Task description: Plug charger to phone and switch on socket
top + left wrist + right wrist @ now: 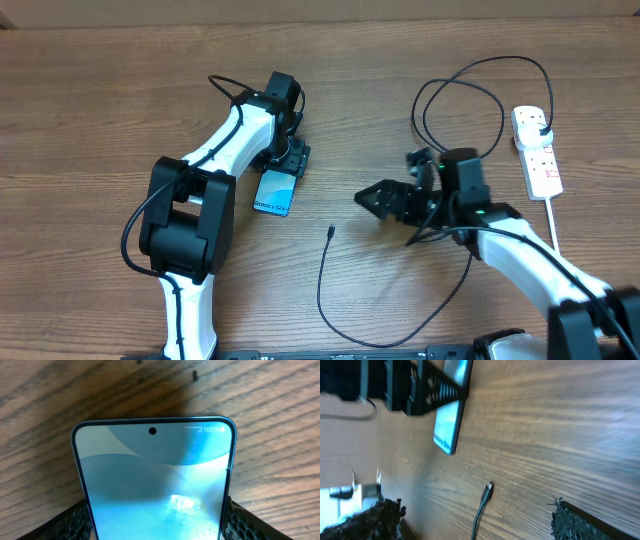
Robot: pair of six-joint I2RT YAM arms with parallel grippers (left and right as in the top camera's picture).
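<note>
While the left tool (pixel 288 163) is clamped on one end of the phone (pixel 275 192), its fingers (pixel 70 522) pressing both long edges, the lit screen faces up from the wooden surface (pixel 90 120). Just right, the connector tip (pixel 331 232) lies free, apart from the phone, its charger cable (pixel 335 325) curving below. Up and right of the tip sits the right tool (pixel 368 199), fingers apart, holding nothing. Far right lies the white power strip (pixel 537 152), a black plug (pixel 540 121) at its upper end.
</note>
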